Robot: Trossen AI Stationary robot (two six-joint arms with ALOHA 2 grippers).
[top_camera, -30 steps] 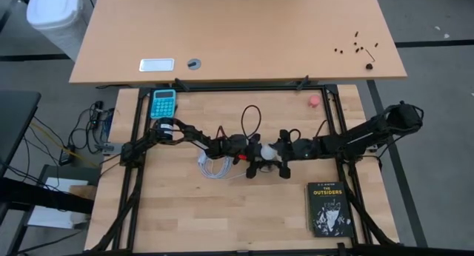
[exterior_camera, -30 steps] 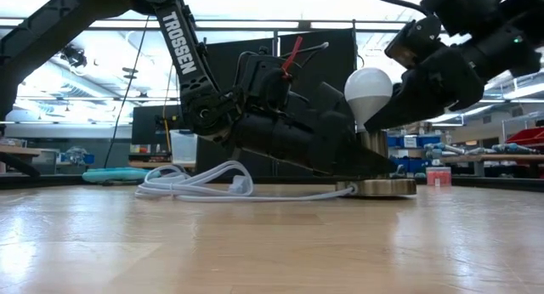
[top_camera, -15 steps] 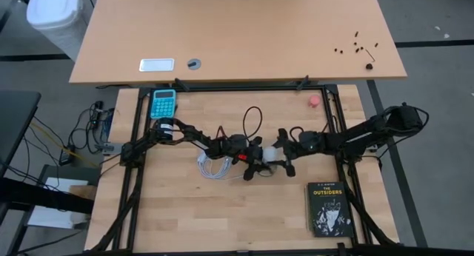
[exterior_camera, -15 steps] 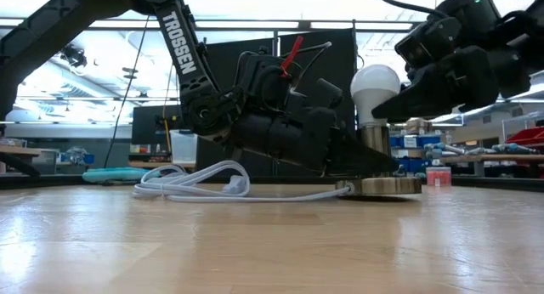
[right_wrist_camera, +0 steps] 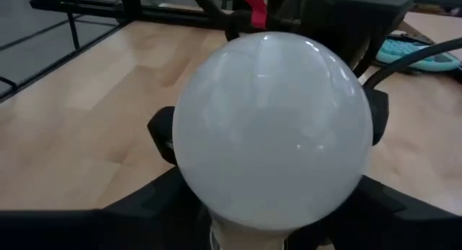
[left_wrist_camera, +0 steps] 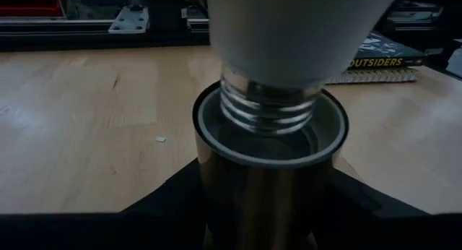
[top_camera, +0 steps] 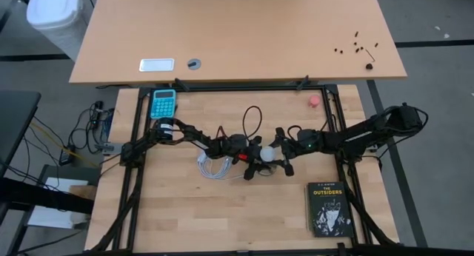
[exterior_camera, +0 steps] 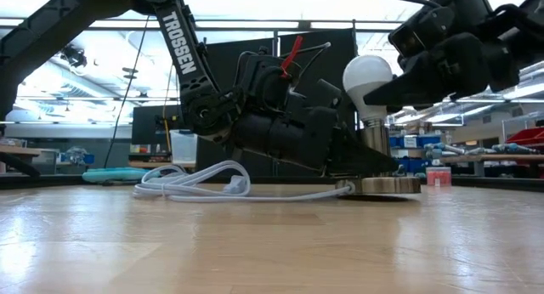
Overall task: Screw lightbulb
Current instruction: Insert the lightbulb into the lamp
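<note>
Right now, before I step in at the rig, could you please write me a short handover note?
Left gripper: shut on the socket, holding it upright on the table.
Right gripper: at the lightbulb, its fingers round the globe.
Lightbulb: held at the socket mouth, tilted slightly, threads still visible above the rim.
Done: bulb brought to socket.
Left: screw it down fully, then release both.

Both arms meet mid-table, jaws seemingly part-closed.
</note>
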